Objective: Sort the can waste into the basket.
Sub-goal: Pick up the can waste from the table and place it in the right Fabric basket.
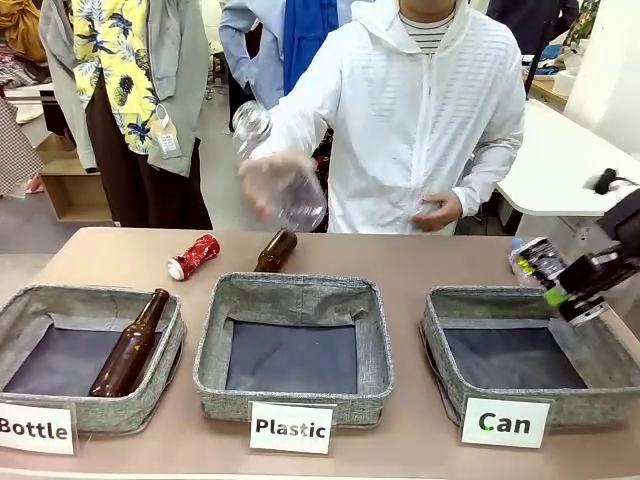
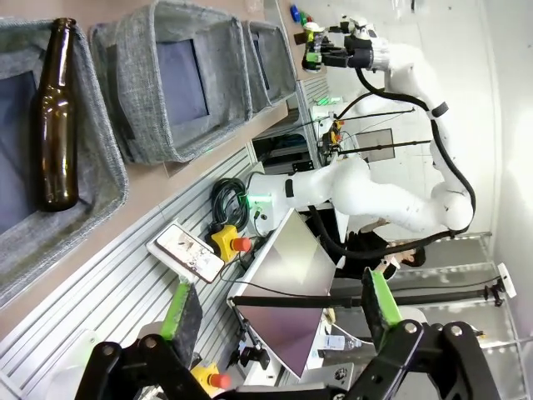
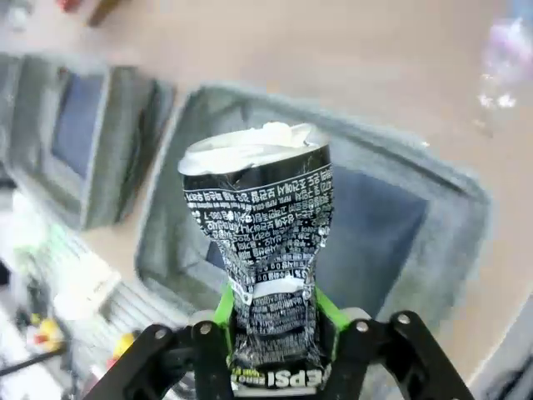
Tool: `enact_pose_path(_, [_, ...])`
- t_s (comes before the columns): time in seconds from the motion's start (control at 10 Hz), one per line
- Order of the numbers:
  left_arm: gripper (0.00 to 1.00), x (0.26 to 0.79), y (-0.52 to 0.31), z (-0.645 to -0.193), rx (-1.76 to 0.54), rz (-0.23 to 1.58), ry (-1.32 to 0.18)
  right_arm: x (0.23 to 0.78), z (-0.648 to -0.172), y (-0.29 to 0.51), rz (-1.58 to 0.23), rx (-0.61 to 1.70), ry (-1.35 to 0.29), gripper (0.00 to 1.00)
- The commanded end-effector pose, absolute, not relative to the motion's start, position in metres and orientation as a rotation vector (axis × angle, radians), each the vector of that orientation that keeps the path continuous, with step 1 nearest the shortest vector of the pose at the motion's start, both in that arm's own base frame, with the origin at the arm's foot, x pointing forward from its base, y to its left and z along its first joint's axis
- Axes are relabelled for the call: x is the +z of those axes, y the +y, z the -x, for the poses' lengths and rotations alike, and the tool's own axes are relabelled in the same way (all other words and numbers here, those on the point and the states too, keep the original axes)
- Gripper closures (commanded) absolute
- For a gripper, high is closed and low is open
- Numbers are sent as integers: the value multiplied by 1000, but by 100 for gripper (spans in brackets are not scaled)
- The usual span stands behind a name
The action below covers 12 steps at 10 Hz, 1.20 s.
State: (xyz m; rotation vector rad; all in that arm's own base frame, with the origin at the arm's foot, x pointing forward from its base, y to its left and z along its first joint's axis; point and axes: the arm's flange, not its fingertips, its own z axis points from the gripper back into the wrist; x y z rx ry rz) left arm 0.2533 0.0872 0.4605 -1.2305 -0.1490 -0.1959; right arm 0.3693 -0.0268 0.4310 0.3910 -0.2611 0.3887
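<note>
Blur softens basket (image 3: 400, 150) behind black can (image 3: 258, 217) gripped by right end effector (image 3: 271, 325).

Dented black can (image 3: 262, 242) hangs over basket (image 1: 590, 405); red can (image 1: 194, 256) lies apart.

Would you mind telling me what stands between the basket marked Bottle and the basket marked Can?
In the front view, the empty basket marked Plastic stands between the Bottle basket and the Can basket.
</note>
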Motion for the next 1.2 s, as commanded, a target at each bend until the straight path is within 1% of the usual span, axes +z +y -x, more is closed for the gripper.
enact_pose_path(0.0, [0,462,87,-253,-187,1226,-146,420,-370,-15,-340,573,-233,63])
enact_pose_path(0.1, [0,462,87,-253,-187,1226,-146,415,-375,0,-288,595,-209,63])
enact_pose_path(0.2, [0,462,87,-253,-187,1226,-146,412,-381,5,-218,534,-217,63])
enact_pose_path(0.3, [0,462,87,-253,-187,1226,-146,411,-385,8,-200,505,-207,63])
enact_pose_path(0.6, [0,462,87,-253,-187,1226,-146,410,-387,5,-212,515,-199,63])
enact_pose_path(0.7, [0,462,87,-253,-187,1226,-146,410,-388,5,-238,535,-196,23])
enact_pose_path(0.8, [0,462,87,-253,-187,1226,-146,410,-388,5,-229,531,-195,6])
enact_pose_path(0.9, [0,462,87,-253,-187,1226,-146,411,-389,5,-226,530,-193,0])
enact_pose_path(1.1, [0,462,87,-253,-187,1226,-146,411,-390,5,-228,528,-189,0])
